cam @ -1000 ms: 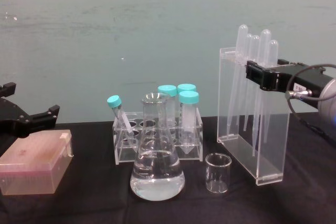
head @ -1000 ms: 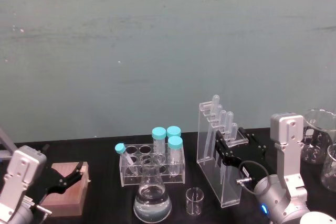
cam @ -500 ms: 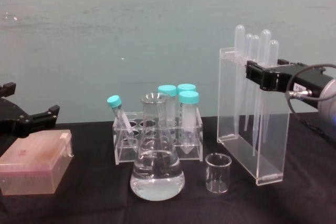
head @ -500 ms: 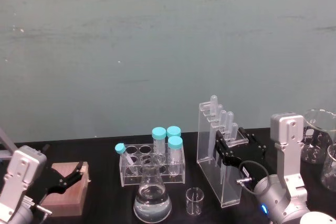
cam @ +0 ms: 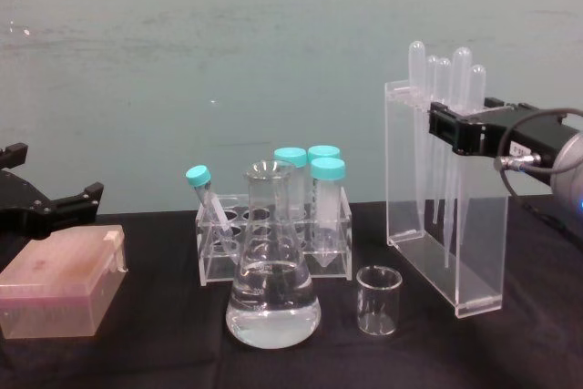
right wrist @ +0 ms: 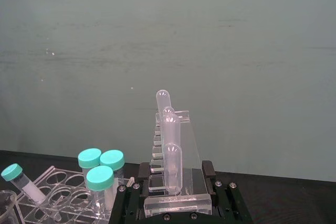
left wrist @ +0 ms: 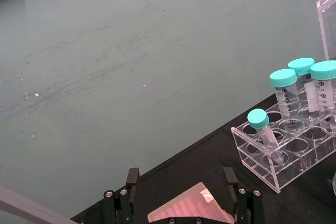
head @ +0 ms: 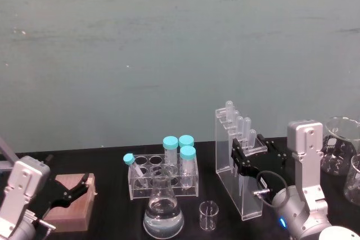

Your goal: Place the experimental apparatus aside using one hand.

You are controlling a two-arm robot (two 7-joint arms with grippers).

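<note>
- The right gripper [cam: 446, 129] sits at right of the scene, arm reaching in from the right edge. Its jaws are clenched on the upper end of the acrylic stand [cam: 446, 252], one finger on each flat side (see wrist view [right wrist: 176, 174]).
- Acrylic stand: upright, right of ctr, on or just above the black table [cam: 137, 362]. Contact w/ the cloth cannot be told.
- Pipettes [cam: 458, 70]: five, hanging in the stand, bulbs sticking up above its top edge.
- Small beaker [cam: 378, 300]: upright, empty, near edge of table, just left of the stand base, not touching it.
- Conical flask [cam: 271, 289]: upright, clear liquid in the lower part, left of the beaker, in front of the tube rack [cam: 273, 243].
- Tube rack: clear, behind the flask. It holds three upright teal-capped tubes at its right end and one tilted tube at its left end.
- Left gripper [left wrist: 181, 182]: parked at far left, released, fingers spread wide above the pink tip box [cam: 59, 284], not touching it.
- Large beakers [head: 340, 139]: far right, behind the right arm.
</note>
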